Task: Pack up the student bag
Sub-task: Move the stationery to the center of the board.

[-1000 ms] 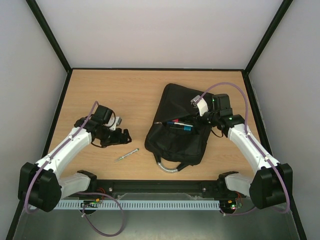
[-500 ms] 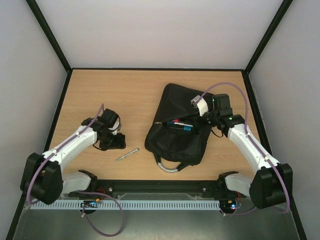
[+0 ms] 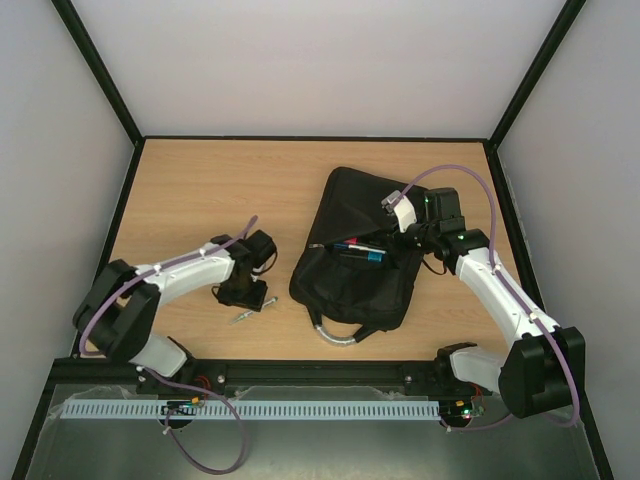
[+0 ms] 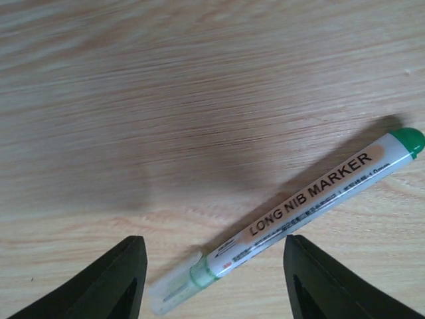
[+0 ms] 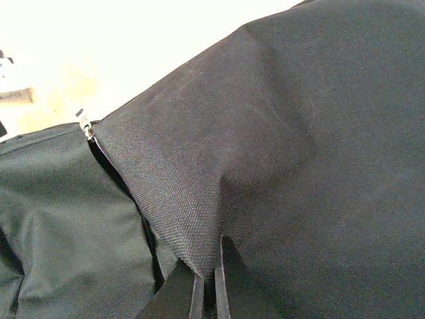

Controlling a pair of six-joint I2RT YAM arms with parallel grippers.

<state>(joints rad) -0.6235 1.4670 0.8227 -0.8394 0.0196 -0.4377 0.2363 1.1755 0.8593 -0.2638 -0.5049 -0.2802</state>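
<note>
since one second ago, the left arm (image 3: pixel 190 270) has swung from the left part of the surface (image 3: pixel 200 190) toward the middle, and it now stands over the marker (image 3: pixel 245 313), which has stayed in its place, a little left of the bag (image 3: pixel 355 285). in the left wrist view the left fingers (image 4: pixel 119 286) are wide apart, and the marker (image 4: pixel 292 212) lies slanted on the wood between them, its green end pointing away to the upper right and its clear cap close to the gap. nothing is held yet on this side. the right arm has not moved: the right fingers (image 5: pixel 178 302) are closed on a fold of the black cloth and hold the mouth of the bag (image 5: pixel 299 133) open. the bag lies flat on the right half of the surface, with some pens (image 3: pixel 358 250) already seen in its opening. i judge that the step in hand is now the pick of the marker, so the packing can continue. since only one end of the marker is between the fingers, i think the grip may catch it off the middle, and it could then tilt when lifted.
</note>
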